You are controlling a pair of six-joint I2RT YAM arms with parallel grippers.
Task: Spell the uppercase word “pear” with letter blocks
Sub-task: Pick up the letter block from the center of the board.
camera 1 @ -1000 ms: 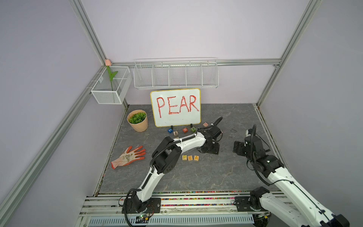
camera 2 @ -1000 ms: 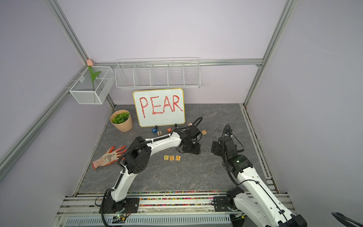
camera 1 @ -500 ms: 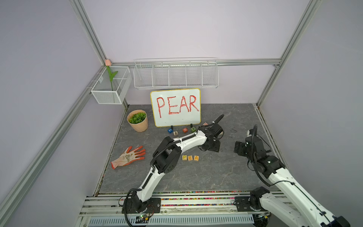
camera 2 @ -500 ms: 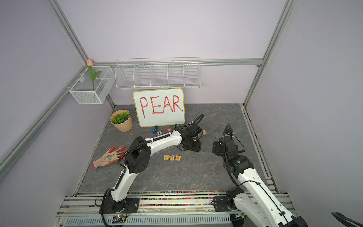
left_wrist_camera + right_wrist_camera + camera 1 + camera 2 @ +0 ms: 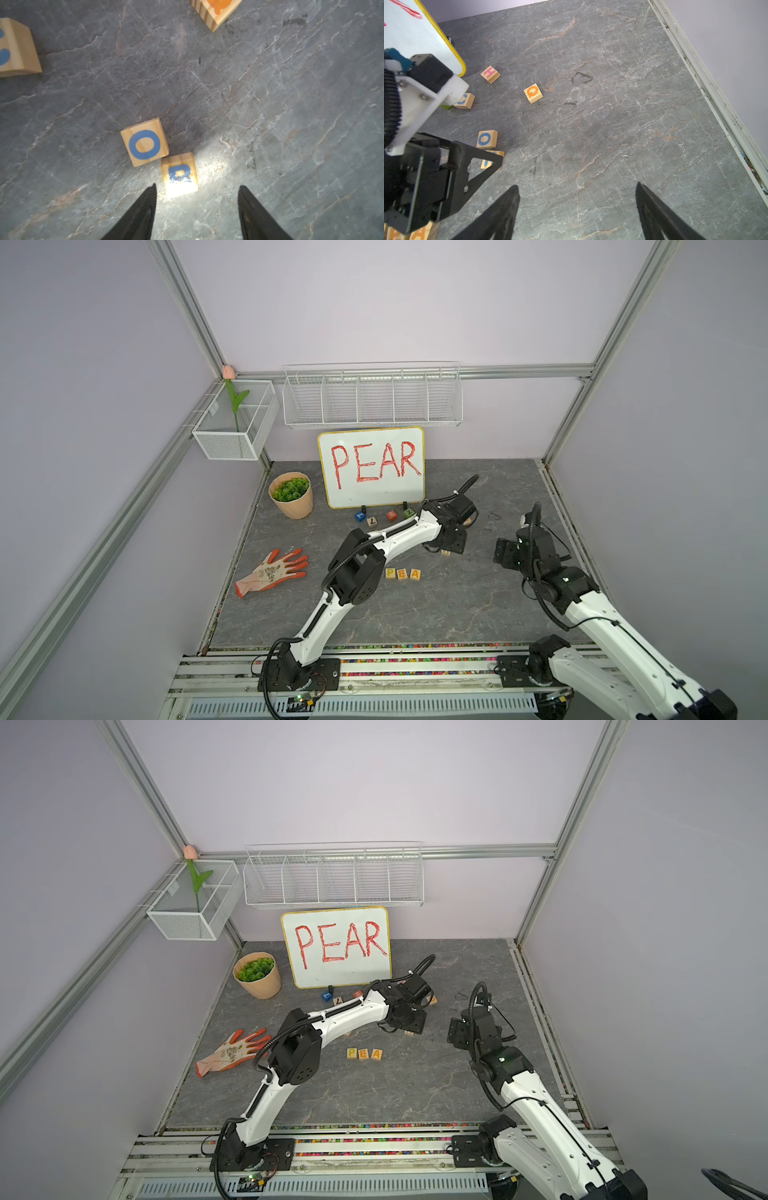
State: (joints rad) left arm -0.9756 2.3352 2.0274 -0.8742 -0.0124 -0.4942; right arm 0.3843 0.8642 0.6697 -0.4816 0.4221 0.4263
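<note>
The P (image 5: pixel 390 573), E (image 5: pixel 402 573) and A (image 5: pixel 415 573) letter blocks lie in a row mid-floor, and show in both top views. The blue R block (image 5: pixel 179 174) lies flat on the floor, one corner touching a wooden O block (image 5: pixel 145 142). My left gripper (image 5: pixel 197 186) is open just above the floor. The R block sits just past its fingertips, closer to one finger, and nothing is between the jaws. In a top view the left gripper (image 5: pixel 451 541) covers most of the R block (image 5: pixel 446 551). My right gripper (image 5: pixel 577 185) hangs open over bare floor to the right.
Loose wooden blocks C (image 5: pixel 465 100), Q (image 5: pixel 533 93) and H (image 5: pixel 490 74) lie near the left gripper. A whiteboard (image 5: pixel 372 466) reading PEAR stands at the back with painted cubes (image 5: pixel 392 514) before it. A plant pot (image 5: pixel 291 495) and a glove (image 5: pixel 272 572) are on the left.
My left gripper has shifted slightly toward the back, staying low over the R block. The right arm has hardly moved. The P, E, A row is unchanged.
</note>
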